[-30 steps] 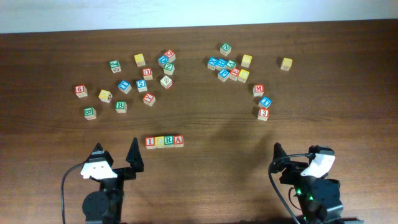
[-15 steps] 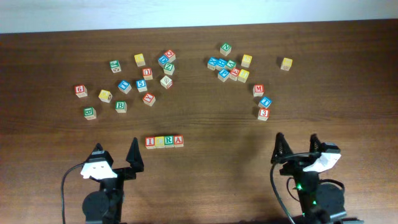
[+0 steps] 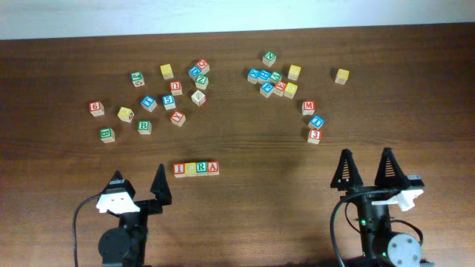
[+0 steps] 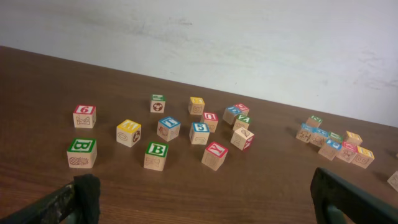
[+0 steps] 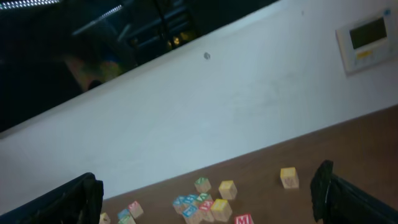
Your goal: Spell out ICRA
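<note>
- The row of four blocks (image 3: 196, 168) lies on the near middle of the tabletop (image 3: 245, 148), the cubes side by side and touching. From left to right, the overhead view shows a red I, a yellow-faced block whose letter is too small to read, an R and a red A.
- The left fingers (image 3: 159, 185) are just beside the row, to its near left. They are spread wide with nothing between them.
- The left wrist view shows the same wide spread, with one dark finger at each lower corner. The row itself is out of that view.
- The right fingers (image 3: 345, 174) are well apart from the row, off to its right. They too are spread wide and hold nothing.
- Farther back on the left, a loose scatter of blocks includes a red 6 block (image 3: 96, 108) and a green B block (image 3: 144, 127).
- Farther back on the right is a tight cluster of blocks (image 3: 273, 80), with a lone yellow block (image 3: 341, 76) beside it.
- A red M block (image 3: 309, 107) and a red 3 block (image 3: 315, 136) lie nearer the right arm, with a blue block between them.
</note>
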Controlling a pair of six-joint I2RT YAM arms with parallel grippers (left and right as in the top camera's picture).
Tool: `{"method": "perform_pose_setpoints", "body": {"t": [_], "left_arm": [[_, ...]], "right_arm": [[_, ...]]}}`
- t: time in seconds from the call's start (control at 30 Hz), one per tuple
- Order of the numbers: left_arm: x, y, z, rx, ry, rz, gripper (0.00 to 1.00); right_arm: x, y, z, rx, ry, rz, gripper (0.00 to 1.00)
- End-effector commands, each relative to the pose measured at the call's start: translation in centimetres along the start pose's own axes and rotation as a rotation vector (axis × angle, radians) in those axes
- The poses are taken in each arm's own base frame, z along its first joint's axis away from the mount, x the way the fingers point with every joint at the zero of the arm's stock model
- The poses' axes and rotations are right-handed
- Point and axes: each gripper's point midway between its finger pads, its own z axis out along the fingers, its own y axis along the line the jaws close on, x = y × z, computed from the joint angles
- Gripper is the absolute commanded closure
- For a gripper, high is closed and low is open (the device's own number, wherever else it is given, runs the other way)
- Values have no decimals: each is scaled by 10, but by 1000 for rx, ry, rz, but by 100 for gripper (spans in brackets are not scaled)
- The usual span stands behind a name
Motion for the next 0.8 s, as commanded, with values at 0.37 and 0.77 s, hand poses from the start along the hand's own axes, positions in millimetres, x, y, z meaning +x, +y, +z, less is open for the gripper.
{"method": "perform_pose_setpoints", "body": {"t": [0.37,0.77], "left_arm": [[3,-3,0,16,11,17,0],[3,-3,0,16,11,17,1]], "right_arm": [[79,-37,-7,111,236,-45,2],[79,-38,-7,114,237,-46,2]]}}
